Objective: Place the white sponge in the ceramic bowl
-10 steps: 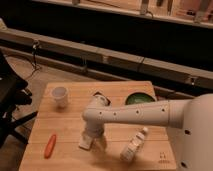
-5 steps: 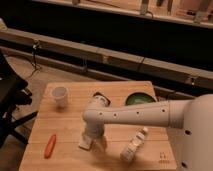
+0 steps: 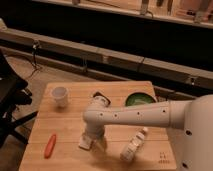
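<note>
Gripper (image 3: 92, 136) low over table, white sponge (image 3: 85, 142) beneath

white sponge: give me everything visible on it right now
The white sponge is a small, flat, pale rectangular block, soft-looking, lying on the wooden table near its front edge, right of the orange carrot. The gripper is down directly over it, hiding its upper end; only the lower left part shows. It sits well left of the green ceramic bowl, not in it.
</note>
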You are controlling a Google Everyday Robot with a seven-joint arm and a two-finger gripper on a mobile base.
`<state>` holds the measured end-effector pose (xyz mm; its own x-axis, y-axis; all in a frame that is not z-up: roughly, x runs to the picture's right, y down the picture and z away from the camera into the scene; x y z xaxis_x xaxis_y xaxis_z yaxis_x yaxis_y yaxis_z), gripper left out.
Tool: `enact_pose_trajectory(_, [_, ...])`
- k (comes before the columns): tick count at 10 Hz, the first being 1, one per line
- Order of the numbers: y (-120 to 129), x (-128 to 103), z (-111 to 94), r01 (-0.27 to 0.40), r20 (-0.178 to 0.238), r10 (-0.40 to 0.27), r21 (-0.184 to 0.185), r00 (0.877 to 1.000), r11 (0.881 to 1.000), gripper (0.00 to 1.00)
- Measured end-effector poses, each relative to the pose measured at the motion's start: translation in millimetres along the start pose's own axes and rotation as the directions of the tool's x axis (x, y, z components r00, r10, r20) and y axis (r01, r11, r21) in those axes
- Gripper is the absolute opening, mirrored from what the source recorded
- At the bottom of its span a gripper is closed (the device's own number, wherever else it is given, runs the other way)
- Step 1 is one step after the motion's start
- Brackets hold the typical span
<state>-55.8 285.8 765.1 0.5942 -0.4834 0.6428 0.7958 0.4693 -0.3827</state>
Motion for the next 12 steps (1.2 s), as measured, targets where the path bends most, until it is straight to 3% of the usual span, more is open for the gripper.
enact_pose_trajectory(5, [-26.5,-12.3,-2.8,0.073,-0.058,-0.072,0.018,0.996,0.997,0.8])
enact_pose_trajectory(9, [-40.3,-4.7,14.1,0.106,-0.054,-0.106,-0.014,0.993,0.994,0.8])
enact_pose_trajectory(10, [-41.9,-2.2,18.3,0.103,-0.045,-0.103,-0.017,0.994,0.995,0.76])
enact_pose_trajectory(12, [-42.3,1.5,23.3,0.1,-0.033,-0.1,-0.02,0.994,0.995,0.58])
